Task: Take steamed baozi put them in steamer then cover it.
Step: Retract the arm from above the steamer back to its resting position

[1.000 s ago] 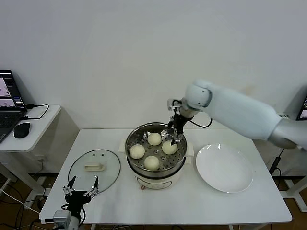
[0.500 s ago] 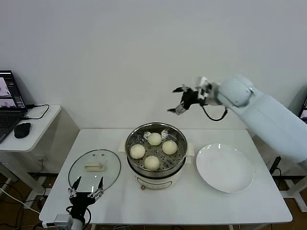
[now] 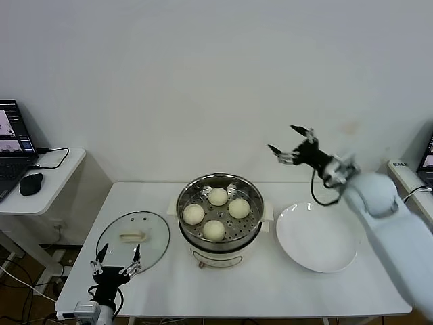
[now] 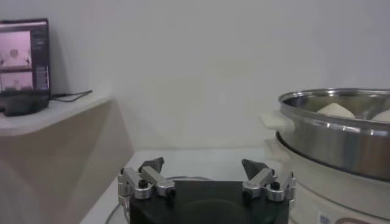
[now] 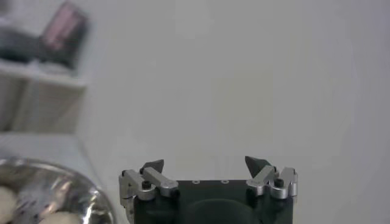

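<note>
four steamed baozi (image 3: 216, 212) sit on the perforated tray inside the steamer (image 3: 219, 220), which stands upright near the middle of the white worktop (image 3: 270, 291); one bun is toward the back, one toward the front, and one on each side between them, lying close together. the steamer is uncovered. the cover (image 3: 133, 237) lies flat on the worktop just to the left of the steamer, its cream handle facing up, its rim close to the steamer's base without clearly touching it. a flat white plate (image 3: 316, 238) rests on the worktop to the right of the steamer, with nothing on it. the right gripper (image 3: 289, 145) hangs in the air above the worktop's back edge, up and to the right of the steamer and above the far side of the plate; its jaws are spread wide and hold nothing. the left gripper (image 3: 116, 265) is low at the front left of the worktop, just in front of the cover, its jaws also wide apart and empty. a laptop (image 3: 13, 147) and mouse (image 3: 30, 183) sit on a side table to the left.
</note>
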Controlling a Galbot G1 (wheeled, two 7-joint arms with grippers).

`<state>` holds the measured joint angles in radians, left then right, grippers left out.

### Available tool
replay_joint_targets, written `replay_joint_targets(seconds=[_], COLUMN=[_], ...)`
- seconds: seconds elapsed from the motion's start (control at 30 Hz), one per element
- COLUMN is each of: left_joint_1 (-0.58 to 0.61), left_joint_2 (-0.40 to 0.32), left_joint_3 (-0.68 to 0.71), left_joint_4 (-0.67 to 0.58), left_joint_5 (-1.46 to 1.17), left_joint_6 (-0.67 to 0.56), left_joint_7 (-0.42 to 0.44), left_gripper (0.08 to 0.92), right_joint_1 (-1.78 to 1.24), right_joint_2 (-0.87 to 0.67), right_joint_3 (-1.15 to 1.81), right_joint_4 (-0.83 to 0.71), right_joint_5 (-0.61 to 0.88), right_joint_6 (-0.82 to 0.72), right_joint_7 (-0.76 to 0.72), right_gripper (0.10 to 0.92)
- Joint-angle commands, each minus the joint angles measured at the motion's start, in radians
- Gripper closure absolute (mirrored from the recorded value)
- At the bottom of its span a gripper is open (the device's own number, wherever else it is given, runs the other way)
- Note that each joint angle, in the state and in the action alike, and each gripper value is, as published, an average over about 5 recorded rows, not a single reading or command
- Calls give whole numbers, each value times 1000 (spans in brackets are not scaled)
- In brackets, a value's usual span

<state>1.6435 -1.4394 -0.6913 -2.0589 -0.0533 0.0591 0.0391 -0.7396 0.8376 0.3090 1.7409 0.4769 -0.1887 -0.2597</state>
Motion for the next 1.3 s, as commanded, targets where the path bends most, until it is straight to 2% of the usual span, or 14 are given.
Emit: replay_joint_targets(seconds=[0.03, 0.17, 0.27, 0.43, 0.53, 0.67, 0.77, 0.87, 1.3], left_joint_1=[-37, -85, -98, -106, -107, -127, -163, -192, -274], left_joint_2=[21, 34, 71, 145, 194, 244, 249, 249, 270], left_joint_3=[-8, -21, -14, 29, 42, 48, 39, 46, 113], left_joint_4=[45, 109, 136, 203, 226, 243, 287, 350, 476], left_joint_5=[348, 662, 927, 1203, 1299, 1205, 1120, 1151, 1203], left_joint_6=[-22, -50, -61, -43, -45, -69, -136, -167, -105], left_joint_7=[-14, -43, -54, -216, -214, -170, -152, -157, -164], left_gripper=[177, 177, 177, 177, 177, 177, 177, 177, 177], right_joint_1=[-610, -665, -667, -670, -674, -679, -683, -686, -705], right_joint_2=[137, 181, 207, 229, 234, 240, 246, 250, 270], right_joint_3=[429, 410, 398, 398, 402, 411, 415, 413, 399], right_joint_4=[111, 117, 122, 131, 131, 133, 133, 134, 141], right_joint_5=[87, 130, 127, 126, 122, 120, 117, 116, 79], right_joint_6=[171, 166, 161, 161, 164, 163, 159, 151, 150], right_joint_7=[166, 175, 177, 179, 177, 173, 168, 164, 155], right_gripper=[202, 203, 202, 203, 203, 202, 203, 203, 202])
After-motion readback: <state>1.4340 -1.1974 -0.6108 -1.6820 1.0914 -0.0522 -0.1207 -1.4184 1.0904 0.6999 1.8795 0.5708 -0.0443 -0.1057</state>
